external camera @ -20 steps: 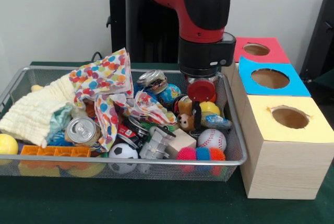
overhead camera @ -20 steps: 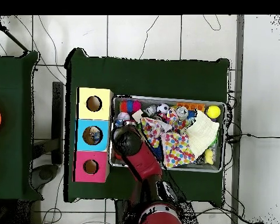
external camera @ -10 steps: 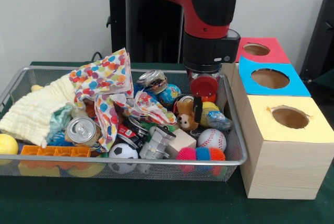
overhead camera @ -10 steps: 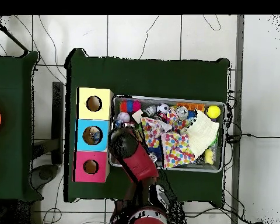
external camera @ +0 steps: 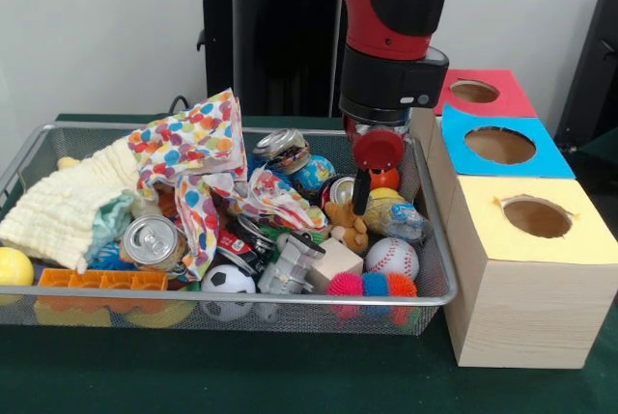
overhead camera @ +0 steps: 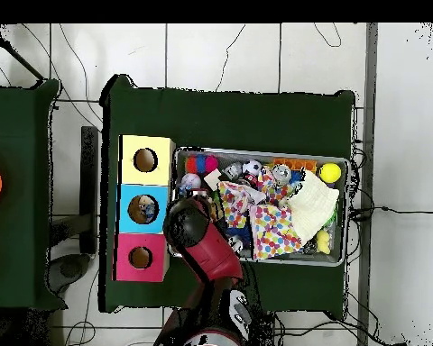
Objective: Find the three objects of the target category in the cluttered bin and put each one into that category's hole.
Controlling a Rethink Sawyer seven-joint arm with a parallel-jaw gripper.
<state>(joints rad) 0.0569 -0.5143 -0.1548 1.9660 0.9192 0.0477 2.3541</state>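
The silver wire-mesh bin [external camera: 241, 295] is full of clutter: a baseball [external camera: 392, 258], a soccer ball [external camera: 228, 284], a small brown teddy [external camera: 350, 229], several drink cans [external camera: 153, 240], spiky balls [external camera: 372, 285] and cloths. My gripper [external camera: 370, 187] hangs over the bin's right end in the front view, just above the teddy and beside a small orange ball [external camera: 384, 179]. I cannot tell if it holds anything. In the overhead view the arm's head [overhead camera: 186, 223] hides it, at the bin's [overhead camera: 256, 152] left end.
Three wooden boxes with holes stand beside the bin: yellow [external camera: 579, 240], blue [external camera: 550, 158] and red [external camera: 507, 100]. The overhead view shows something inside the blue box's hole [overhead camera: 144, 208]. A polka-dot cloth [external camera: 193, 139] and a yellow cloth [external camera: 68, 207] cover the bin's middle and left.
The gripper has barely moved. The teddy stays in the bin. The orange ball, hidden a second ago, now shows.
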